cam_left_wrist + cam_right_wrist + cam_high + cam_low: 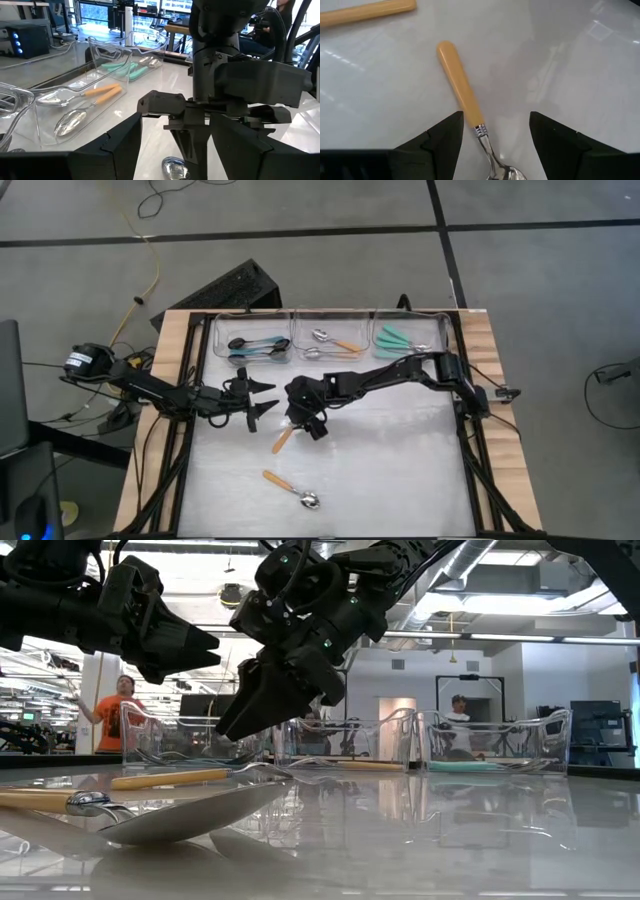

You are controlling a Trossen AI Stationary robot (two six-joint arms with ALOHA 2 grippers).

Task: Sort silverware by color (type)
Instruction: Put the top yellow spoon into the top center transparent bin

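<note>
Two silver spoons with orange handles lie flat on the white table. One spoon [283, 441] lies under my right gripper [303, 423], which hovers open above it, pointing down at a slant. In the right wrist view the two fingers stand on either side of this spoon's neck [481, 131] without touching it. The other spoon [291, 489] lies nearer the front edge. My left gripper [262, 398] waits open just left of the right one, above the table. More silverware lies in three clear bins at the far edge.
The left bin [252, 340] holds blue-handled black spoons, the middle bin [330, 340] orange-handled ones, the right bin [408, 338] teal-handled ones. The two grippers stand close together. Bare table spreads to the right and near side. People stand in the room behind.
</note>
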